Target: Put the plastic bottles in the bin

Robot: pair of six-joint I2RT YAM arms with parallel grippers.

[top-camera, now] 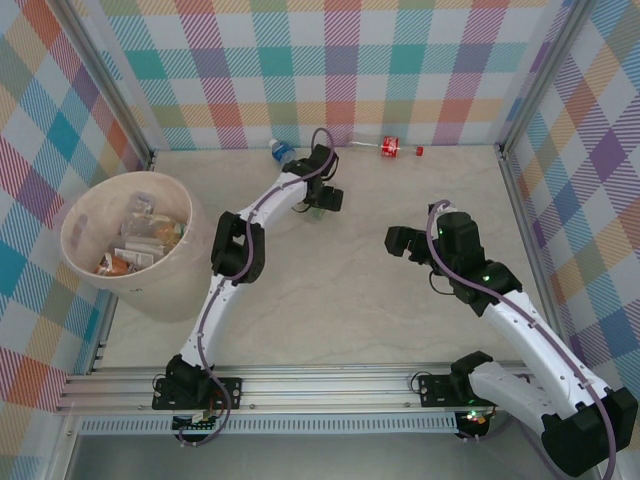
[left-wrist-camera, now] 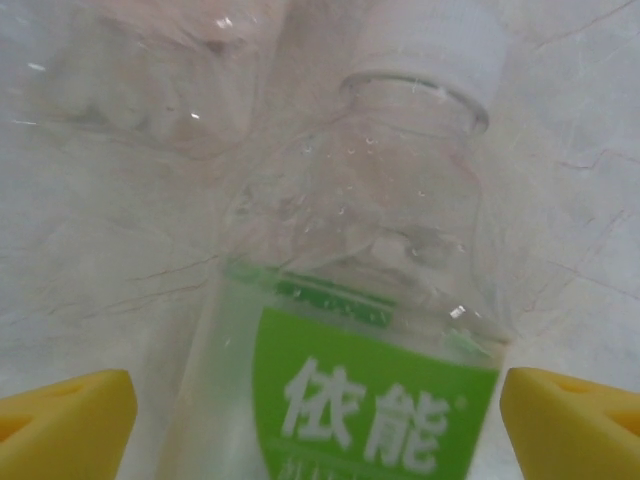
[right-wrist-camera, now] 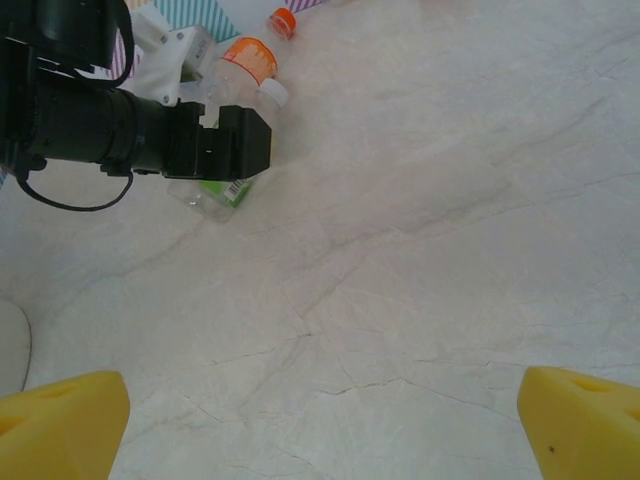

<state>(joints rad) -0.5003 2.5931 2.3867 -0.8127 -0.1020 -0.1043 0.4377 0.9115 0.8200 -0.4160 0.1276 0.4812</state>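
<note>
I am straddling the green bottle (left-wrist-camera: 380, 250) with my left gripper (left-wrist-camera: 318, 415), jaws apart; closing off-centre, I risk squirting the slick bottle sideways.

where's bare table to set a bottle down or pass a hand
Free: the table middle between the left arm and right arm, and the far right corner past the red-labelled bottle. Crowded: around the left fingers straddling the green-labelled bottle.
</note>
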